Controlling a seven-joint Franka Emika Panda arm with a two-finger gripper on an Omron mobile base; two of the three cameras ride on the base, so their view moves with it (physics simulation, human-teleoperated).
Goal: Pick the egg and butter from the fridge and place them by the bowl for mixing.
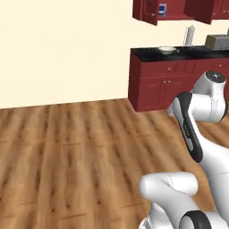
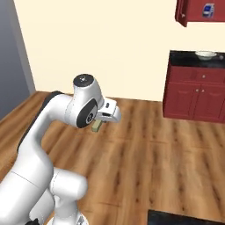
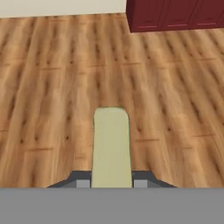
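Note:
My gripper (image 3: 111, 181) is shut on a pale yellow-green stick of butter (image 3: 111, 140), which juts forward between the fingers above the wooden floor. From the right base view the butter (image 2: 96, 126) pokes out under the hand, held at mid height over open floor. The cream-white bowl (image 1: 167, 49) sits on the black countertop of the dark red cupboards, far ahead of the arm; it is also seen as the bowl (image 2: 205, 54) at the upper right. A tall grey fridge side (image 2: 13, 57) stands at the far left. The egg is on the black countertop, just right of the bowl.
Dark red base cupboards (image 1: 161, 85) with a black counter (image 1: 147, 53) carry a paper towel roll (image 1: 189, 36) and a toaster (image 1: 218, 41). Red wall cupboards (image 1: 152, 11) hang above. Wooden floor (image 1: 67, 152) stretches wide between me and the cupboards. A dark surface edge (image 2: 184, 217) shows low right.

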